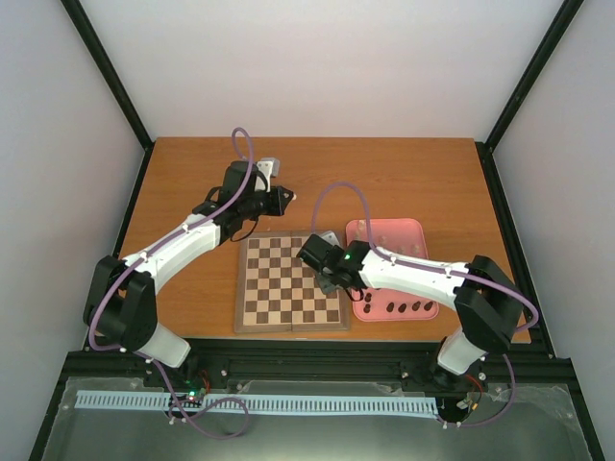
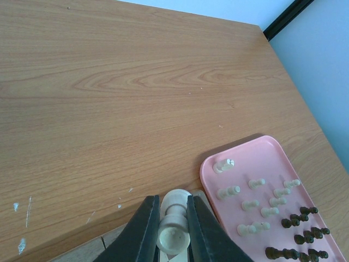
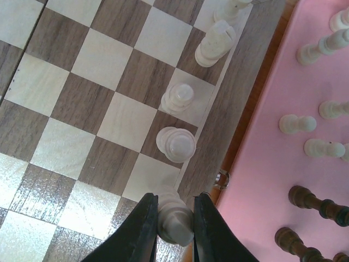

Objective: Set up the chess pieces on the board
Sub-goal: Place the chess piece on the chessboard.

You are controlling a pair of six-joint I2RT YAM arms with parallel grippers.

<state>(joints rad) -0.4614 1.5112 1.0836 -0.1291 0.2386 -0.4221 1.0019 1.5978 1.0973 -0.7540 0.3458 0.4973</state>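
The board [image 1: 274, 288] lies in front of the arms; no pieces can be made out on it from above. My left gripper [image 1: 285, 200] hovers beyond the board's far edge. In the left wrist view it [image 2: 173, 202] is shut on a cream chess piece [image 2: 174, 229]. My right gripper [image 1: 332, 277] is over the board's right edge. In the right wrist view it [image 3: 175, 199] is shut on a cream piece [image 3: 175, 221] over the board's [image 3: 114, 60] rightmost column. Three cream pieces [image 3: 175, 143] stand in that column, with a fourth partly in view at the top edge.
A pink tray [image 1: 415, 226] lies right of the board. It holds several cream pieces [image 2: 252, 204] and dark pieces [image 2: 299, 221] standing upright. They also show in the right wrist view [image 3: 297, 124]. The table's black frame edges run at both sides.
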